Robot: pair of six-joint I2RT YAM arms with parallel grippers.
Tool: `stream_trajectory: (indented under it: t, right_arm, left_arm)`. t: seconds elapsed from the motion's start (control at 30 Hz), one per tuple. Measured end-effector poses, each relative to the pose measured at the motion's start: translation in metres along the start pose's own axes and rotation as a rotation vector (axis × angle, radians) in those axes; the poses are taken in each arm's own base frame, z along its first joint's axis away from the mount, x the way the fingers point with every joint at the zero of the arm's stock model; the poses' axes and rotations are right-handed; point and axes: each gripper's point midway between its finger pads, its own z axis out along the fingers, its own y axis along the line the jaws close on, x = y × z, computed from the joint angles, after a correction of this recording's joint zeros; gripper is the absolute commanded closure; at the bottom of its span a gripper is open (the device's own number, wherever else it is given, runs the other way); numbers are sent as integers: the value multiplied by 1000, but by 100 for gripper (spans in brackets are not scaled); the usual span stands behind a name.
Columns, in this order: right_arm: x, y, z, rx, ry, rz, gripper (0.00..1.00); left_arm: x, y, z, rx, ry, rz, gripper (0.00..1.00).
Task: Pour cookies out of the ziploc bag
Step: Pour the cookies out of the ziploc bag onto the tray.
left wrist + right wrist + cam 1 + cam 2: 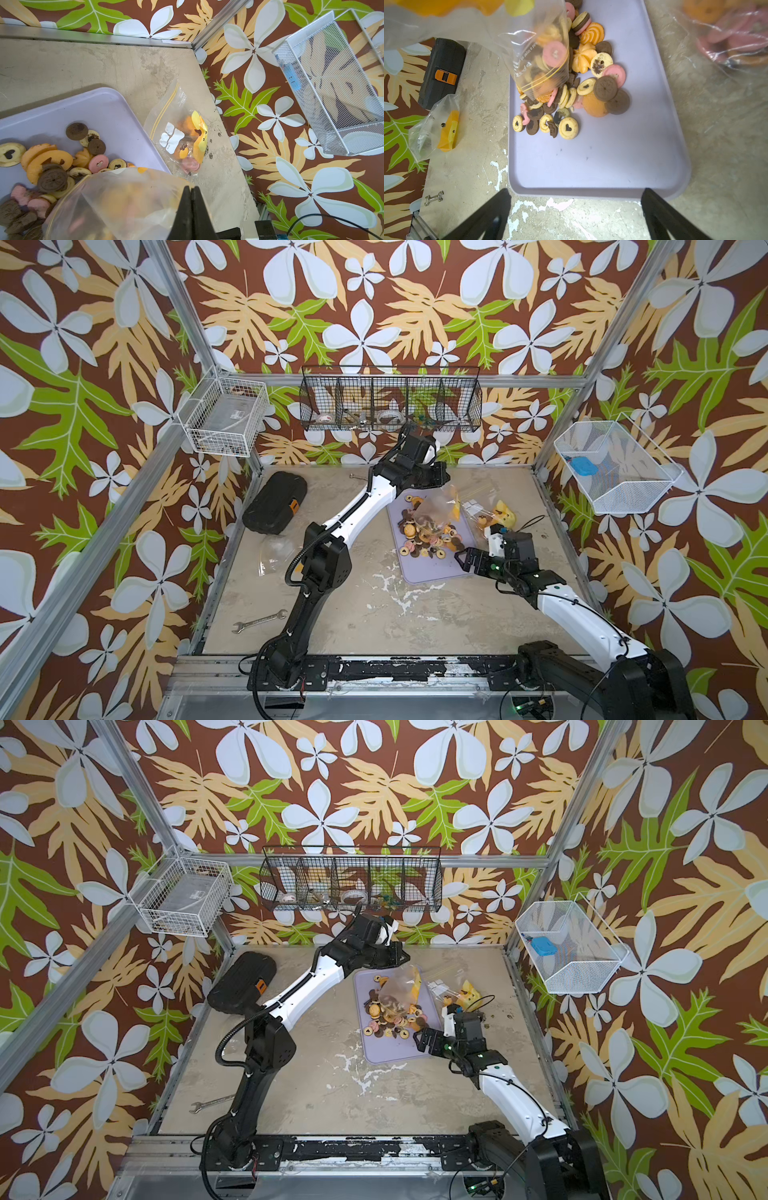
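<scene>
Your left gripper (190, 192) is pinching the bag (542, 52) above the purple tray (591, 166), where the cookies (600, 91) are lying heaped; your right gripper (576, 192) is hanging wide open at the tray's edge.

- The tray (432, 570) lies on the bench (353, 605), right of centre and towards the rear.
- The cookies (428, 537) lie heaped on the tray's middle.
- The ziploc bag (436, 510) hangs over that heap, mouth down on the cookies, its upper end pinched between the closed left jaws.
- A second bag (478, 508) lies on the bench just right of the tray.
- The right jaws stand spread apart at the tray's front right corner, with nothing between them.
- A case (274, 504) lies at the bench's rear left, and a wrench (259, 621) at its front left.
- A left basket (224, 418), a rear basket (390, 404) and a right basket (615, 468) hang on the respective walls.
</scene>
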Motion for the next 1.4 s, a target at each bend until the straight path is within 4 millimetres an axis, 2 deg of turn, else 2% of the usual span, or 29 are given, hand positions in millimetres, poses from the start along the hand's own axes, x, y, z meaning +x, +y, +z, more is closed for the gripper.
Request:
stream_trajectory:
  t: [0.2,0.27,0.4,0.53,0.67,0.77,0.93,1.0,1.17,1.4]
  right_arm:
    - [1,-1,0,0,0,0,0]
    - [2,-1,0,1,2,0,0]
    - [2,-2,0,3,1,-1,0]
    - [1,-3,0,4,-1,1,0]
    - [2,-4,1,5,1,3,0]
    - [3,-4,1,4,2,3,0]
    - [4,-4,1,4,3,3,0]
    - [4,-4,1,4,3,3,0]
    - [3,-4,1,3,2,3,0]
    - [4,-5,1,3,3,4,0]
  left_arm:
    - [31,30,17,-51,78,-39,100]
    - [33,32,18,-54,83,-41,100]
    - [26,24,15,-34,69,-32,100]
    - [9,3,2,5,26,-8,100]
    - [5,-7,-10,20,13,1,100]
    - [18,5,-6,7,36,-11,100]
    - [57,43,12,-56,121,-62,100]
    - [63,48,13,-64,133,-68,100]
    - [52,39,11,-46,106,-54,100]
    - [16,-6,-28,23,9,1,100]
